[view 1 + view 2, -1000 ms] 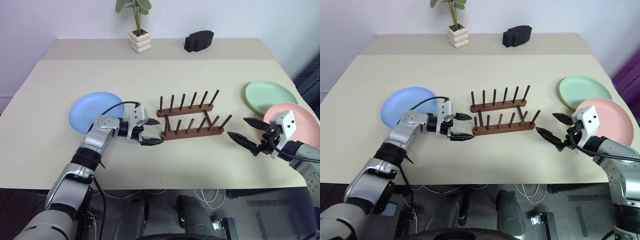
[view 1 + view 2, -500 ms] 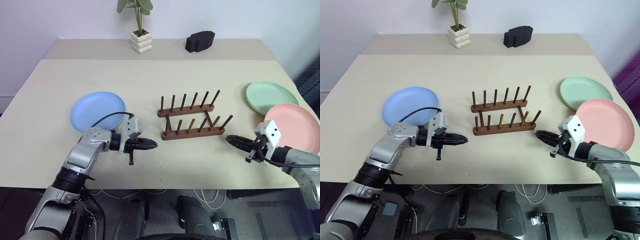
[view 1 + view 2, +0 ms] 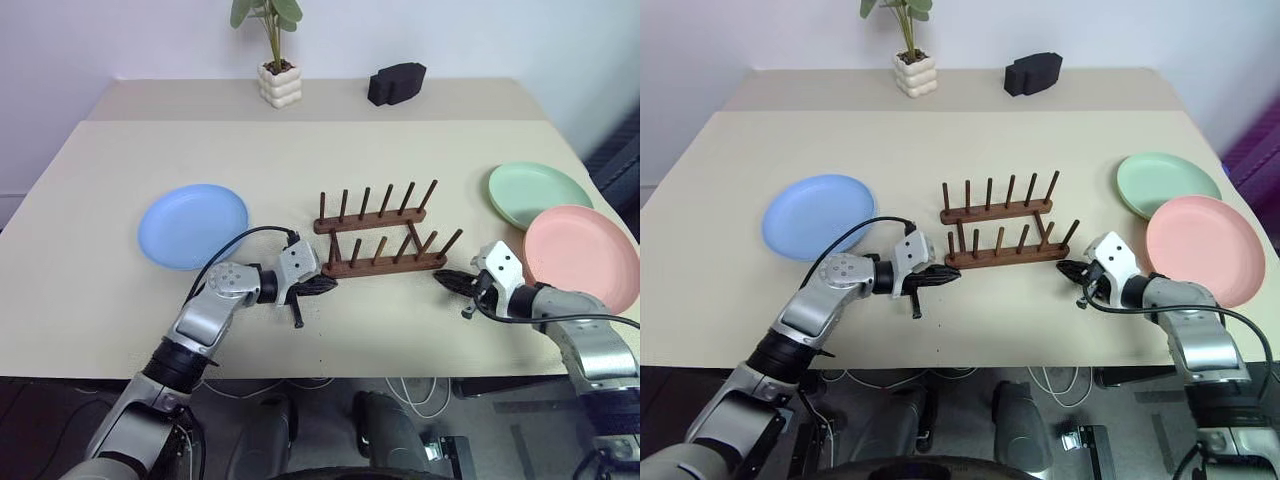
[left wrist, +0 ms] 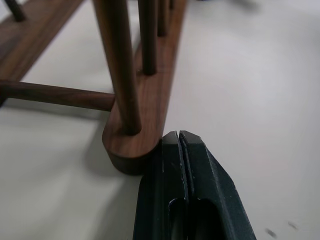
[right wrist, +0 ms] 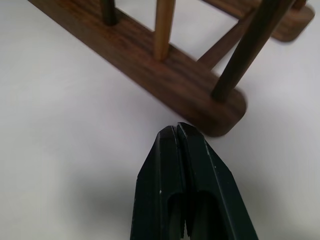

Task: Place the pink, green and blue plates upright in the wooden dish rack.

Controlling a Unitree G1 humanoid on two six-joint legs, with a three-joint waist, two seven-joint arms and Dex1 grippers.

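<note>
Wooden rack [image 3: 382, 240] is sitting mid-desk with every slot bare, and both pincers are pressing in on it — the left pincer [image 4: 179, 141] pinched together, touching one end of the near rail, the right pincer [image 5: 176, 134] pinched together just off the other end. All three plates are lying flat: blue plate [image 3: 192, 224] to the left, green plate [image 3: 541, 193] and pink plate [image 3: 580, 254] overlapping on the right. They're looking stiff, light, smooth — best taken by the rim.
</note>
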